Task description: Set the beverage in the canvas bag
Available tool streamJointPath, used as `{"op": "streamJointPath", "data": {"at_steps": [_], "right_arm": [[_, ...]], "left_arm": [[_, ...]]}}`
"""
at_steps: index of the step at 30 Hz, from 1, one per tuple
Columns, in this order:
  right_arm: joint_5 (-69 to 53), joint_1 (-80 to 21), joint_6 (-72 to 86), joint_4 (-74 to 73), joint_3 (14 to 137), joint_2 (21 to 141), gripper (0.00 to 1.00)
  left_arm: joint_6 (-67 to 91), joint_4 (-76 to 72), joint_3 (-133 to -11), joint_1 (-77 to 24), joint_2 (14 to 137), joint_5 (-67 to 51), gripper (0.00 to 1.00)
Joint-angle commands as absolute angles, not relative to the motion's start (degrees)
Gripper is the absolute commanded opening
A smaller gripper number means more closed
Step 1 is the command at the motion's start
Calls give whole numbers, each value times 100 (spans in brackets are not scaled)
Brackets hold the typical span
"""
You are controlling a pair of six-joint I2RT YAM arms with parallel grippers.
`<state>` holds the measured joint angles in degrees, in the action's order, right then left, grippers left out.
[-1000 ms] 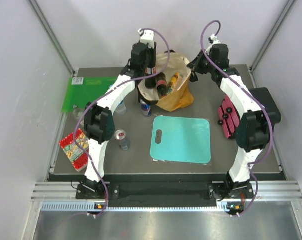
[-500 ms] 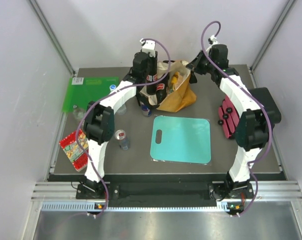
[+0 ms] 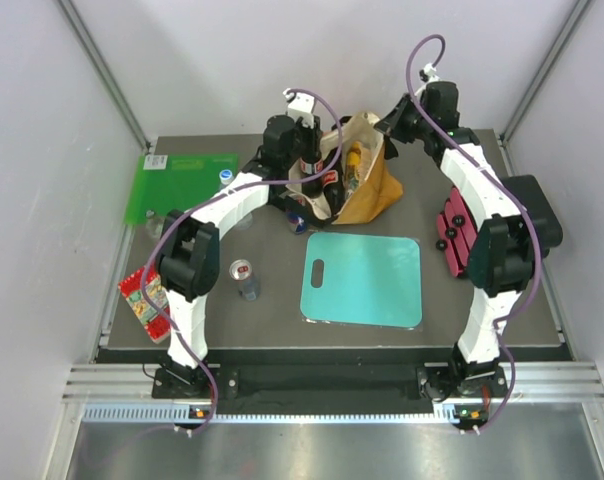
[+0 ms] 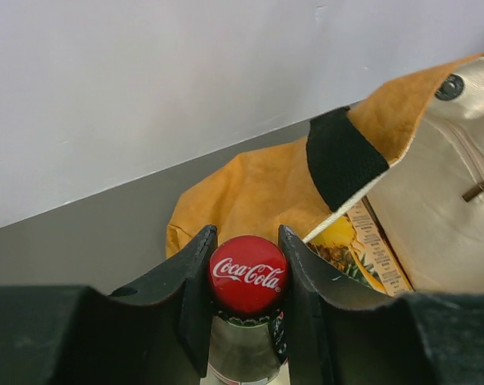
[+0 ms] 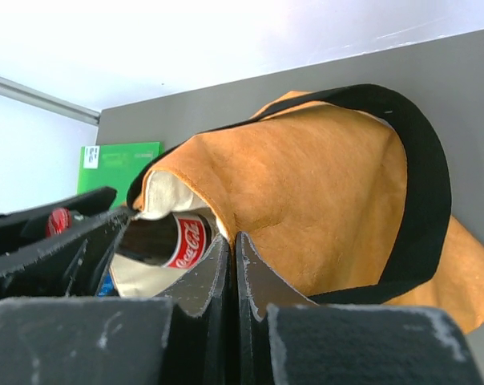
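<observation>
The canvas bag (image 3: 370, 192) is a mustard-yellow tote with black handles and a cream lining, standing at the back of the table. My left gripper (image 3: 315, 132) is shut on the neck of a glass Coca-Cola bottle (image 4: 248, 273) with a red cap, and holds it at the bag's open mouth. In the right wrist view the bottle (image 5: 174, 239) lies tilted just inside the cream lining. My right gripper (image 5: 233, 245) is shut on the bag's rim (image 5: 226, 210) and holds the mouth up. A yellow pineapple carton (image 4: 350, 241) lies inside the bag.
A silver-red can (image 3: 245, 279) stands left of a teal cutting board (image 3: 363, 279). A blue can (image 3: 297, 203) is partly hidden under the left arm. A green board (image 3: 177, 182), a snack packet (image 3: 146, 301) and a red object (image 3: 453, 240) lie at the sides.
My left gripper has carried the bottle toward the front of the table and down into the bag's mouth. My right gripper has stayed in place, shut on the bag's rim.
</observation>
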<state>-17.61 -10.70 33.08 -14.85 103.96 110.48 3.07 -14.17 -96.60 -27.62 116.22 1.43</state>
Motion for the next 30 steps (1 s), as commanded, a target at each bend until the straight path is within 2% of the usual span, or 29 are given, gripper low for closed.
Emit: {"op": "streamJointPath", "data": {"at_steps": [1,3,4,7,11,20,26,30], "right_arm": [[-1942,-1055,3507,-861,10899,10907,0],[-1951,-1055,3524,-853,10881,10881,0],[-1969,-1055,3516,-861,10872,10881,0],[-1986,-1055,3516,-861,10881,10872,0],[-1995,-1055,3507,-896,10916,10863,0],[-2013,-1055,3507,-905,10942,10863,0],[-2021,-1055,3472,-967,11004,10925,0],[-2048,-1055,3437,-993,10995,10942,0]], "left_arm": [[949,-2549,-9580,-3041,11004,-659,4],[923,-2479,-9563,-3041,11013,-624,15],[914,-2435,-9571,-3041,11030,-615,30],[835,-2224,-9571,-3041,11030,-580,46],[669,-2004,-9536,-3041,10951,-518,55],[589,-1328,-9579,-3024,10758,-405,57],[756,-28,-10396,-2770,10723,-325,60],[1010,377,-10345,-2444,10346,-465,62]]}}
